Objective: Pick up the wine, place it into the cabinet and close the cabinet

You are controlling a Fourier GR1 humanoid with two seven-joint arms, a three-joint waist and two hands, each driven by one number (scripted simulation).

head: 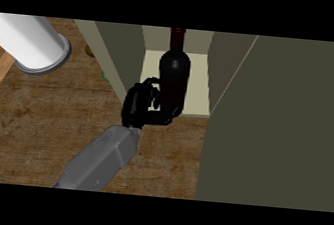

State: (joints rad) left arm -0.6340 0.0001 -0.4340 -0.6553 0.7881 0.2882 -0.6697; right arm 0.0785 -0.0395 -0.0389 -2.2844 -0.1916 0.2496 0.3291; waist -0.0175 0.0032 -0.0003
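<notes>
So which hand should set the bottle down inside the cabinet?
The left hand: it is curled round the bottle at the cabinet opening. The right hand is not in view.

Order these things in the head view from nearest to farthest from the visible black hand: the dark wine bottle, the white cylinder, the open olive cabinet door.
1. Dark wine bottle: held in the black hand.
2. Open olive cabinet door: at right.
3. White cylinder: far upper left.
</notes>
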